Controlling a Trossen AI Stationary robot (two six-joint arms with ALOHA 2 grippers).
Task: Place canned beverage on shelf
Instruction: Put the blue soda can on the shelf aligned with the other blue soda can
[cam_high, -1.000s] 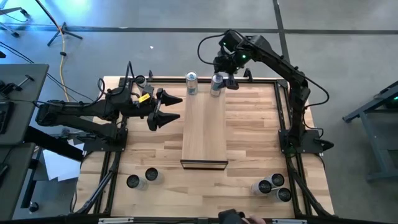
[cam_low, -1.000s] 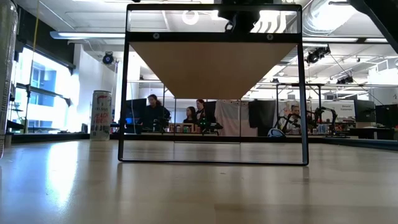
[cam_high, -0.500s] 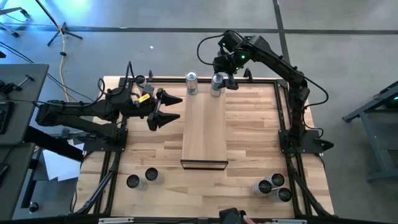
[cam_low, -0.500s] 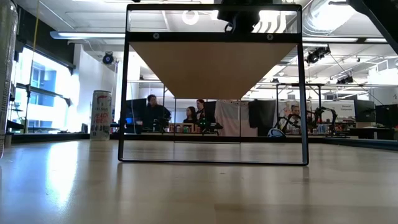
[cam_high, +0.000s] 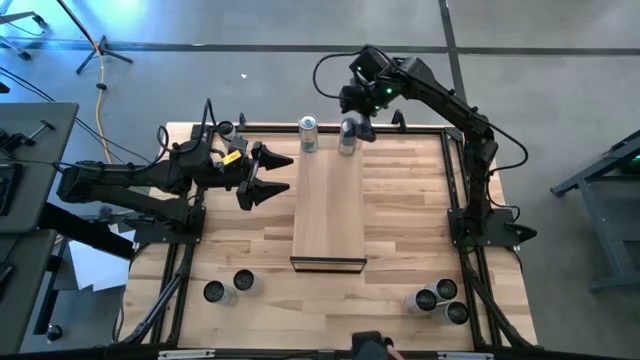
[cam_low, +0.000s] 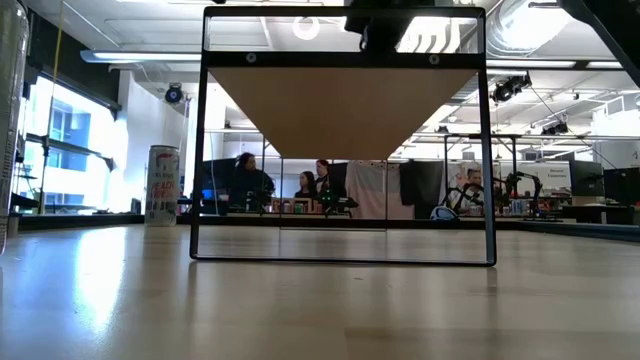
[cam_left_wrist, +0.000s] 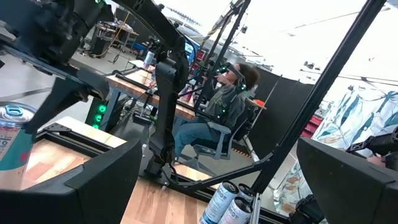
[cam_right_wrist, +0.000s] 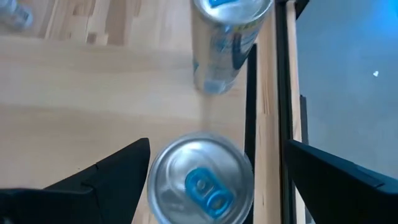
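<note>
High view shows you the shelf (cam_high: 328, 208) lying lengthwise down the middle of the table (cam_high: 400, 230), its dark end edge toward the near side. Two cans stand upright at its far end: one can (cam_high: 308, 133) on the left, and a second can (cam_high: 348, 135) just beside it on the right. Your right gripper (cam_high: 357, 122) hangs directly over that second can, and in the right wrist view you look straight down on its silver top with the blue tab (cam_right_wrist: 203, 184), sitting between the two dark fingers (cam_right_wrist: 112, 171). The jaws stand wide, with clear gaps on both sides of the can, so nothing is gripped.

Your left gripper (cam_high: 268, 176) waits over the table to the left of the shelf, well apart from it, jaws spread wide and empty.

Near the front edge you have two cans on the left (cam_high: 229, 286) and a cluster of three on the right (cam_high: 440, 298).

Low view gives you the shelf's dark frame (cam_low: 343, 135) and a tall can (cam_low: 162, 185) standing on the table to its left, with people seated in the room behind.
</note>
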